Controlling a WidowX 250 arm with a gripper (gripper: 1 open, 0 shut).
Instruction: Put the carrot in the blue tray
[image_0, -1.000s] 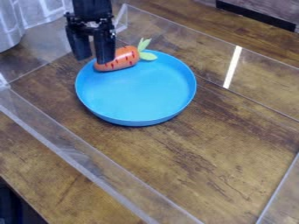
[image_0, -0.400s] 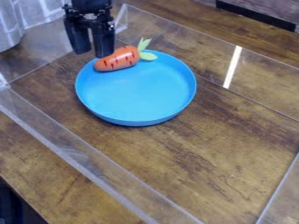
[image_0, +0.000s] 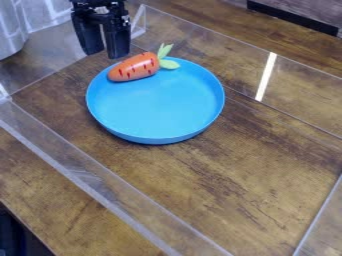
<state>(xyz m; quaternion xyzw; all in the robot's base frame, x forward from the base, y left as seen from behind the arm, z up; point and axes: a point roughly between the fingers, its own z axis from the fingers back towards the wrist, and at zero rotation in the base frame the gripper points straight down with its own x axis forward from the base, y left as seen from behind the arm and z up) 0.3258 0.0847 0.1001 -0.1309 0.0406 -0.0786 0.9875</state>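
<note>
Orange carrot (image_0: 134, 68) with dark ridge lines, lying at upper-left rim of blue tray (image_0: 156, 102) as seen in camera view, body overlapping tray edge. Green leafy top (image_0: 166, 57) pointing up and right, partly past tray rim. Black gripper (image_0: 107, 53) above and left of tray, apart from carrot; jaws open, nothing between. Brown wooden table (image_0: 247, 165) under tray. Clear strip (image_0: 96, 182) left of tray, running diagonally.
</note>
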